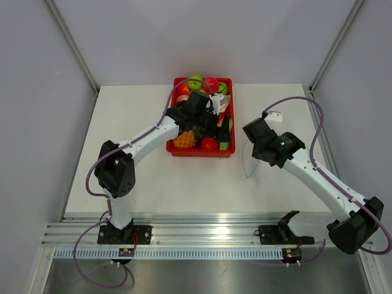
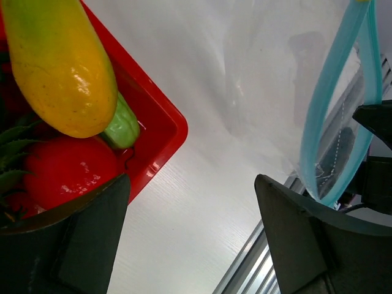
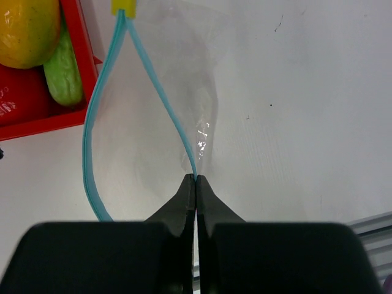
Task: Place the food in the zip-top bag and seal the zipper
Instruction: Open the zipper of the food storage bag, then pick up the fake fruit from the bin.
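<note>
The food lies in a red tray (image 1: 179, 150): a green apple (image 1: 195, 81), a red tomato (image 1: 211, 84), and in the left wrist view an orange-yellow mango (image 2: 61, 67) and a tomato (image 2: 67, 168). My left gripper (image 1: 220, 125) hovers over the tray's near right corner, open and empty (image 2: 191, 177). My right gripper (image 1: 252, 142) is shut (image 3: 196, 177) on the zipper (image 3: 92, 141), the teal strip of the clear zip-top bag (image 1: 251, 160). It holds the bag right of the tray. The mouth gapes open in a loop, and the bag (image 3: 153, 122) is empty.
A yellow tab (image 3: 122, 7) sits at the far end of the zipper. The bag's mouth (image 2: 331, 86) is close to my left gripper's right finger (image 2: 306, 245). Metal rails (image 1: 202, 229) run along the near table edge. White walls enclose the table.
</note>
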Controlling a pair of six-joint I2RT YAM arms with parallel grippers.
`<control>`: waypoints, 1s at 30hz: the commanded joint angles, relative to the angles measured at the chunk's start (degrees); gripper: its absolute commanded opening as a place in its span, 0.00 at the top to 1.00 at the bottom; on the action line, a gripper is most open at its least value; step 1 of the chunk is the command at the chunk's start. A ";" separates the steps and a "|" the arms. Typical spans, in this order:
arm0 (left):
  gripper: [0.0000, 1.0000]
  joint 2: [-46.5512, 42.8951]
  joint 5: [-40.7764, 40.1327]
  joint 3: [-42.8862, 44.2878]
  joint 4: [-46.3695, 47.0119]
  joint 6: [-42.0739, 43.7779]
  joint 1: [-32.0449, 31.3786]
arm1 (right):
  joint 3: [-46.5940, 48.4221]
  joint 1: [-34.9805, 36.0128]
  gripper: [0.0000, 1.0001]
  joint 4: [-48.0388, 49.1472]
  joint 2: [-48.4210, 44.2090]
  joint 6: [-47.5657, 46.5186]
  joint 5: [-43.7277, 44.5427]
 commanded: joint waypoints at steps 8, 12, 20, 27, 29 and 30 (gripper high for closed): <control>0.01 4.46 -18.78 9.48 -6.03 2.27 0.53 | 1.43 -1.56 1.00 1.68 -0.08 -1.18 -1.86; 0.01 7.54 -22.39 12.47 -6.64 2.80 0.44 | 1.51 -1.91 1.00 1.68 0.09 -1.53 -1.94; 0.07 15.01 -25.91 23.63 -9.01 7.11 -1.14 | 1.52 -1.99 1.00 0.89 -0.61 -1.27 -2.12; 0.09 23.27 -27.30 34.62 -13.05 8.87 -2.46 | 1.08 -1.99 1.00 0.72 -1.14 -0.92 -2.82; 0.09 25.20 -27.84 36.29 -13.41 8.95 -2.46 | 0.90 -1.99 1.00 0.80 -1.14 -1.01 -2.82; 0.10 25.65 -28.11 36.65 -13.50 9.04 -2.46 | 0.73 -1.99 1.00 0.80 -1.23 -0.92 -3.08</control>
